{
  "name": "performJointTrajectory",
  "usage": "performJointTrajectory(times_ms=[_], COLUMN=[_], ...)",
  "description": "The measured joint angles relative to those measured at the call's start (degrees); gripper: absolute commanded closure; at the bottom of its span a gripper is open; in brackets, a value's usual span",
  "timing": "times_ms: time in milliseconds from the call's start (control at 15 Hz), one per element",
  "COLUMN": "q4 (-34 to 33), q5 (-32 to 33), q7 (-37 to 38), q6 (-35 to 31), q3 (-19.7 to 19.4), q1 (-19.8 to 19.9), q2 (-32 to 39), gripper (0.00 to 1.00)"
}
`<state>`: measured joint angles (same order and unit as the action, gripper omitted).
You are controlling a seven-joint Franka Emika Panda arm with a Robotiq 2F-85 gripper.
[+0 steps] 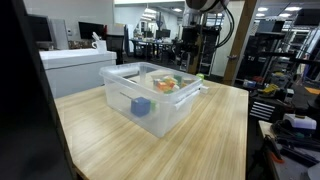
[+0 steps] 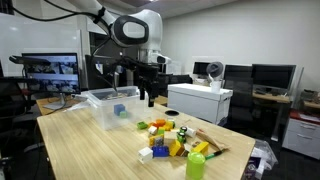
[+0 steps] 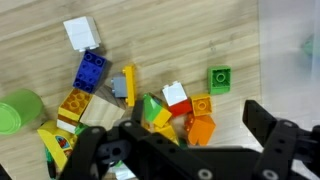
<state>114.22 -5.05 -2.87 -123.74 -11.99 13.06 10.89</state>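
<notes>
**Wrist view: fingers spread wide above the block pile**

My gripper [image 3: 190, 145] enters from the bottom edge with its jaws far apart and nothing between them. Below me on the wooden table [image 3: 170, 25] lies the pile of toy blocks [image 3: 150, 105], filling the left and centre of the frame.

- The orange block [image 3: 201, 128] is at lower centre, in the gap between my fingers. I am not touching it.
- The green block [image 3: 219, 79] lies alone, right of centre.
- The white block [image 3: 82, 34] is at upper left, with the blue block [image 3: 90, 70] just under it.
- The green cup [image 3: 12, 112] is cut off by the left edge.
- The clear bin [image 3: 292, 45] blurs the right edge.

In an exterior view my gripper [image 2: 150, 99] hangs off the table at mid-frame. The clear bin [image 2: 103, 112] is left of centre and the pile of toy blocks [image 2: 168, 137] is at lower centre.
</notes>
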Motion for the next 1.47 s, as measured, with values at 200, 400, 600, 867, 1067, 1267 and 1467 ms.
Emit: performJointTrajectory(times_ms=[200, 400, 600, 867, 1067, 1267, 1467], q4=[0.11, -0.47, -2.48, -7.02, -10.9, -13.58, -14.37], q5=[-0.08, -0.09, -0.09, 0.24, 0.93, 1.01, 0.94], q7=[-1.08, -3.24, -8.01, -18.0, -24.01, -29.72, -33.44], q6=[-4.14, -8.1, -8.72, -8.65, -8.38, -6.34, -2.52], q3=[0.01, 0.58, 1.61, 3.53, 4.54, 6.23, 7.61], q1=[0.5, 0.95, 1.84, 4.23, 5.53, 7.12, 8.29], q2=[4.29, 9.39, 13.65, 17.72, 19.76, 21.16, 22.1], gripper=[0.0, 0.0, 0.0, 0.0, 0.0, 0.0, 0.0])
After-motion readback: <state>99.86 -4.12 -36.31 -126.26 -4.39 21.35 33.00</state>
